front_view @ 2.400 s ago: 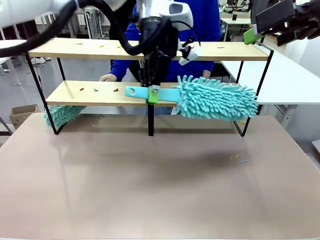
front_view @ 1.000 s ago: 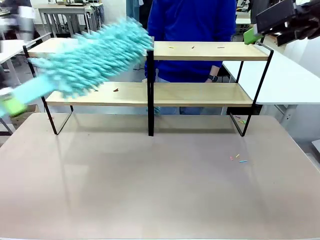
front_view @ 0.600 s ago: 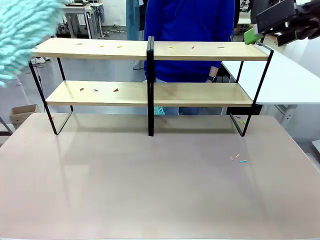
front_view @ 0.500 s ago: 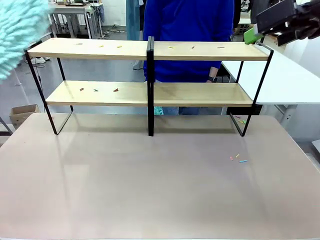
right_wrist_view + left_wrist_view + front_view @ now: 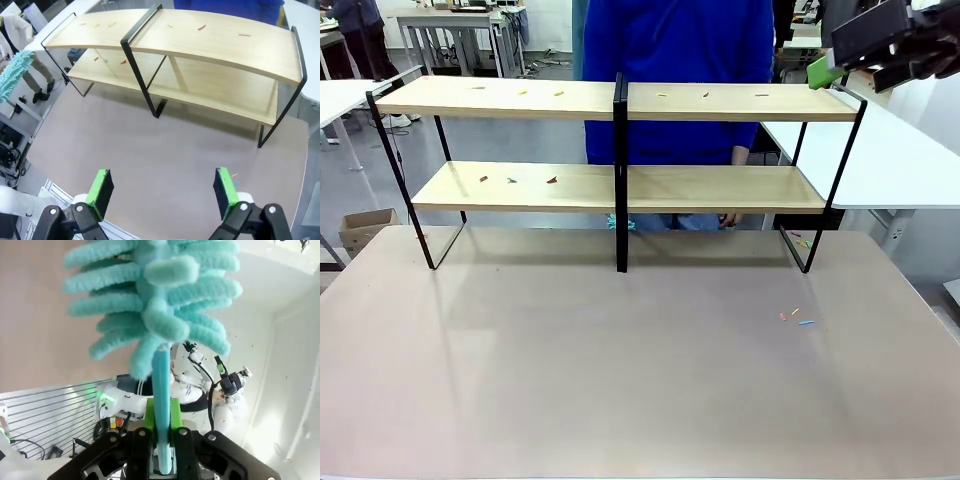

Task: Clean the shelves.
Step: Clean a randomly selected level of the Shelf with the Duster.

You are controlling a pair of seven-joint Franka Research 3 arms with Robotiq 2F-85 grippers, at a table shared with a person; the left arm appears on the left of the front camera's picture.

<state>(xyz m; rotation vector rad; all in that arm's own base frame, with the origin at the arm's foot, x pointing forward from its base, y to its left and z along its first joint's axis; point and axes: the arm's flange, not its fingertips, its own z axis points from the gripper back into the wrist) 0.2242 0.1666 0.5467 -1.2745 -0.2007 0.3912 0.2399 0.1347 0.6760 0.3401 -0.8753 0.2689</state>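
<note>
While the left jaws grip narrow on the flat handle of the teal duster (image 5: 160, 300), a green pad (image 5: 149, 412) pressed to each side of it, the tool has been carried clear of the work. A couple of seconds ago its fluffy head lay along the right half of the lower board of the shelves (image 5: 720, 187). It then swung up past their left end and now hangs raised, well off to the left of the shelves. The right jaws stand wide and empty, high above the right end of the shelves, just as they did throughout.

That right half of the lower board now looks bare, so I judge one sweep is finished and the arm is resetting for another. Most of the cleaning is still to do.

The shelves stand at the far side of the counter (image 5: 620, 380), a person in blue (image 5: 680, 70) just behind them.

Counted:
- two dusters, the one held and another just showing behind the centre post, below the lower board
- one set of shelves with two boards
- six scraps on the upper board, three either side of the centre post
- three scraps (image 5: 511, 181) on the lower board, all left of the post
- three scraps on the counter (image 5: 795, 318) in front of the shelves' right end
- a few more specks by the right foot, too small to count
</note>
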